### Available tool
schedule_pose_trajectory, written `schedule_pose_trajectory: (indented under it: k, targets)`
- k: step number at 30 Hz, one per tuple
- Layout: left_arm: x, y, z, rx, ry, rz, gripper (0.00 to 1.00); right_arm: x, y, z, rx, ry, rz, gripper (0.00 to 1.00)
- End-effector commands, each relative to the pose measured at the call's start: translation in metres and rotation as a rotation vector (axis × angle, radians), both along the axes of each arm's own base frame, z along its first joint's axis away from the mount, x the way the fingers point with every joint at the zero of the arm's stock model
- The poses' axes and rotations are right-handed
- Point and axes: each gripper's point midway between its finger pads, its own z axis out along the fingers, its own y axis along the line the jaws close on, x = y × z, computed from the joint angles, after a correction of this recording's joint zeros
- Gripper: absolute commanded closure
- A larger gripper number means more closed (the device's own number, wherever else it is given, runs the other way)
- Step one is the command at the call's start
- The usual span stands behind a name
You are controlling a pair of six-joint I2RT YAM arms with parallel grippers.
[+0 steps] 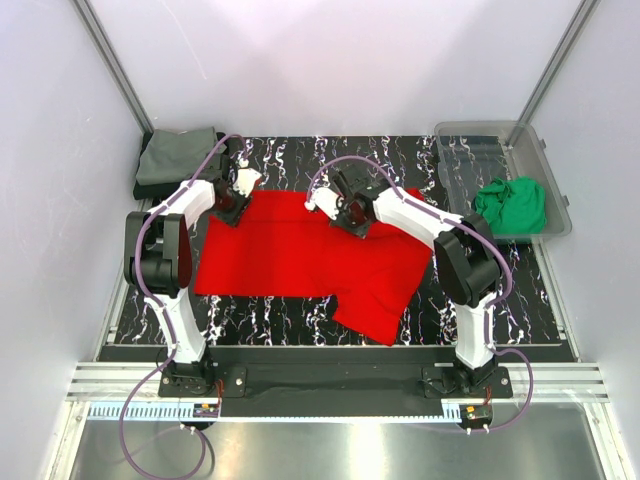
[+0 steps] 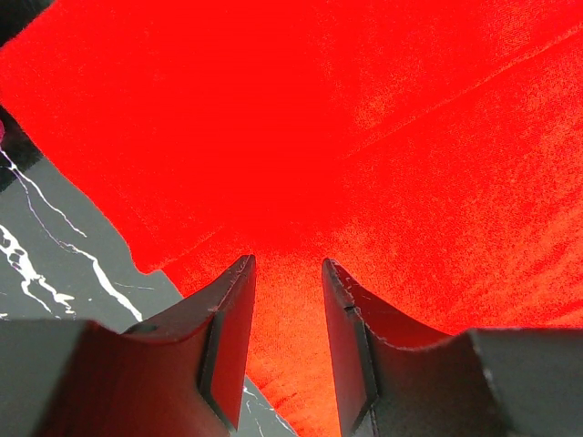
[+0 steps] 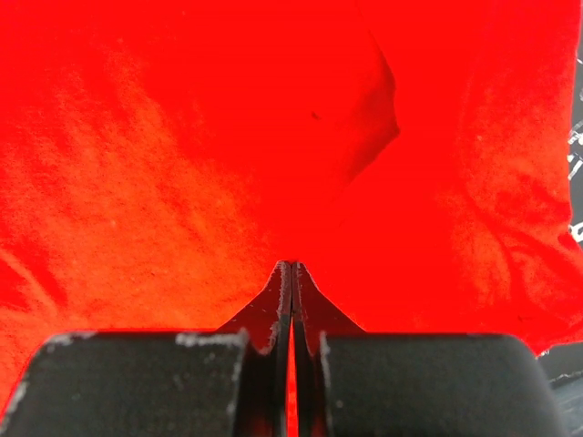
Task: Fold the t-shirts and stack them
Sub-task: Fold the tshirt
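Note:
The red t-shirt lies spread across the black marbled table, with one sleeve hanging toward the near edge. My left gripper is at its far-left corner, low over the cloth. In the left wrist view the gripper is open, with red cloth under the gap. My right gripper is at the shirt's far edge, near the middle. In the right wrist view it is shut, with red cloth flat beneath the fingers. The green t-shirt is bunched in a clear bin. The grey-olive t-shirt lies folded at the back left, with a dark cloth edge beneath it.
The clear plastic bin stands at the back right. White walls and metal posts enclose the table on three sides. Bare marbled tabletop shows beside the shirt's left edge. The arm bases are bolted at the near edge.

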Motion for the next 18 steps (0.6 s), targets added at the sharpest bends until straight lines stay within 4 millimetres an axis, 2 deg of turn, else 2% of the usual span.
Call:
schedule_pose_trajectory:
  k: [1, 6, 18]
  targets:
    - [0.017, -0.007, 0.033, -0.031, -0.101, -0.012, 0.6, 0.0, 0.012, 0.008, 0.001, -0.016, 0.031, 1.0]
    - [0.02, -0.006, 0.035, -0.023, -0.11, -0.016, 0.6, -0.012, 0.009, 0.003, -0.003, 0.016, 0.024, 1.0]
    - [0.021, -0.008, 0.036, -0.027, -0.109, -0.021, 0.6, -0.014, 0.007, 0.008, -0.003, 0.01, 0.031, 1.0]
